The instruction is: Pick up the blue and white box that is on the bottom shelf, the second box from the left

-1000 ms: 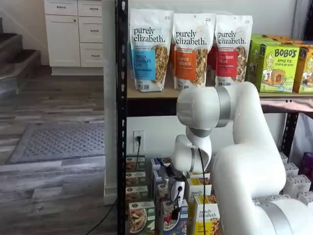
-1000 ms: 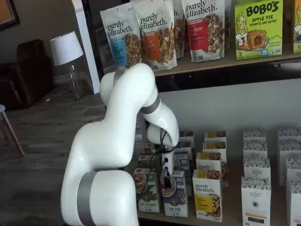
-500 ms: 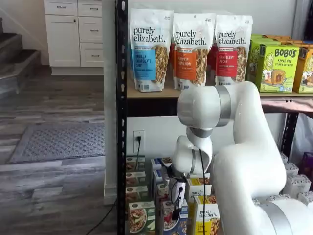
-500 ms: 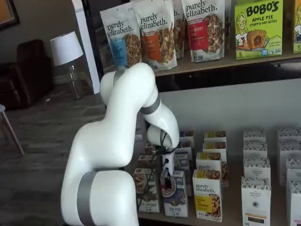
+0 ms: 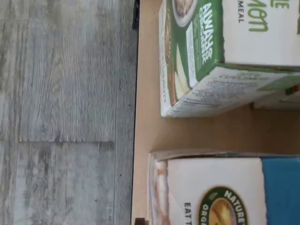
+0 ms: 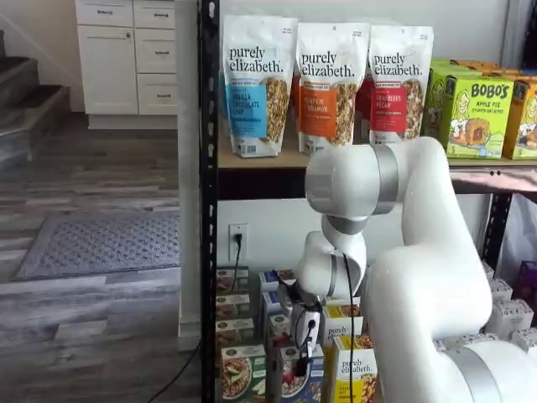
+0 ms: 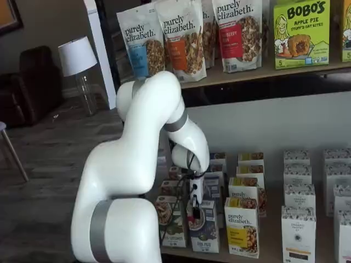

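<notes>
Gripper (image 7: 193, 211) now sits low on the blue and white box (image 7: 204, 233); its grip state cannot be told; lifting likely follows.

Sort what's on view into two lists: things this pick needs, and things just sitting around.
Needed: the blue and white box, the bottom shelf, the tool.
Just there: green-and-white carton, yellow-and-white carton, granola bags, Bobo's boxes, lamp.

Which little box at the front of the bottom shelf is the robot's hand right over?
The blue and white box, between the green and white box and the yellow one. The end effector hangs right at its top.
</notes>
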Motion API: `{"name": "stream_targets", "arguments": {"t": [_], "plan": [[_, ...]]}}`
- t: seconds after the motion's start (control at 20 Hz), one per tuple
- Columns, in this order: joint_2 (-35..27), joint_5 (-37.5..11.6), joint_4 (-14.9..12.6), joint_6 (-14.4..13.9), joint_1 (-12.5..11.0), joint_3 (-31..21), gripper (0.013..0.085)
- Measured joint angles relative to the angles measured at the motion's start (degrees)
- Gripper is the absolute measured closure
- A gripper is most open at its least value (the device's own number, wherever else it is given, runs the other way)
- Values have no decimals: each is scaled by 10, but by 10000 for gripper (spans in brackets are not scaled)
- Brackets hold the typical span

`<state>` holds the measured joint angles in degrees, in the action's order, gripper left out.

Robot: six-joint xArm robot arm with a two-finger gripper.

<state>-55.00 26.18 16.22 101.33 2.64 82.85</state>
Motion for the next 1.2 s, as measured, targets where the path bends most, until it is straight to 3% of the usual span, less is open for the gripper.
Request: {"name": "stream_targets", "arguments": {"t": [0.4, 0.8, 1.0, 1.2], "plan": [[8, 1, 6, 6, -1, -9, 490], [13, -6, 8, 7, 0, -16, 490], [17, 0, 14, 12, 0, -17, 570], [21, 0, -7, -6, 0, -23, 570]]}}
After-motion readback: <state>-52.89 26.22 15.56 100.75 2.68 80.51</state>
